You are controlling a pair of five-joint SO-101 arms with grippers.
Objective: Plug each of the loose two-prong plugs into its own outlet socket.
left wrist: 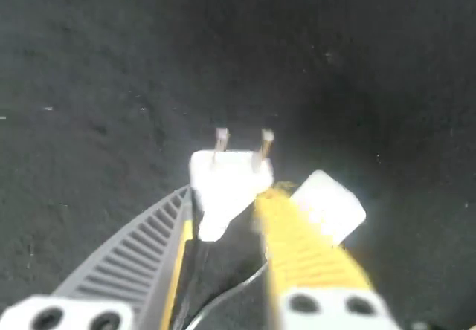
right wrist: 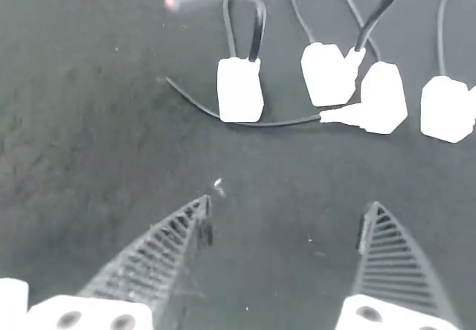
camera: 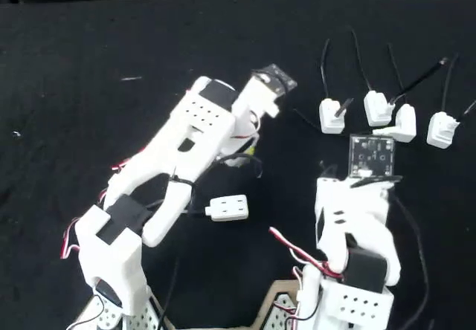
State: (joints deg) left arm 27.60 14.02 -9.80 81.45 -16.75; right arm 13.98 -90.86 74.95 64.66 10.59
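Nearest the arms' bases, a white outlet strip lay flat on the black table, between the two arms and just beside the left arm's lower link, its sockets facing up. A little farther out, the right gripper was held up over bare cloth with its jaws spread wide apart and nothing between them; its two ribbed fingers pointed toward the far row of outlet blocks, well short of them. The left arm stretched diagonally across the middle of the table, and in its wrist view the left gripper had its jaws clamped on a white two-prong plug, a grey ribbed finger on one side and a yellow one on the other. The plug's two metal prongs pointed away from the gripper, above the dark cloth and apart from the outlet strip. Farthest out, on the right side of the table, four white outlet blocks lay in a rough row, each trailing a thin black cord toward the far edge. The two middle ones lay touching or nearly so, one of them tipped onto its side, while the outer two lay apart from them.
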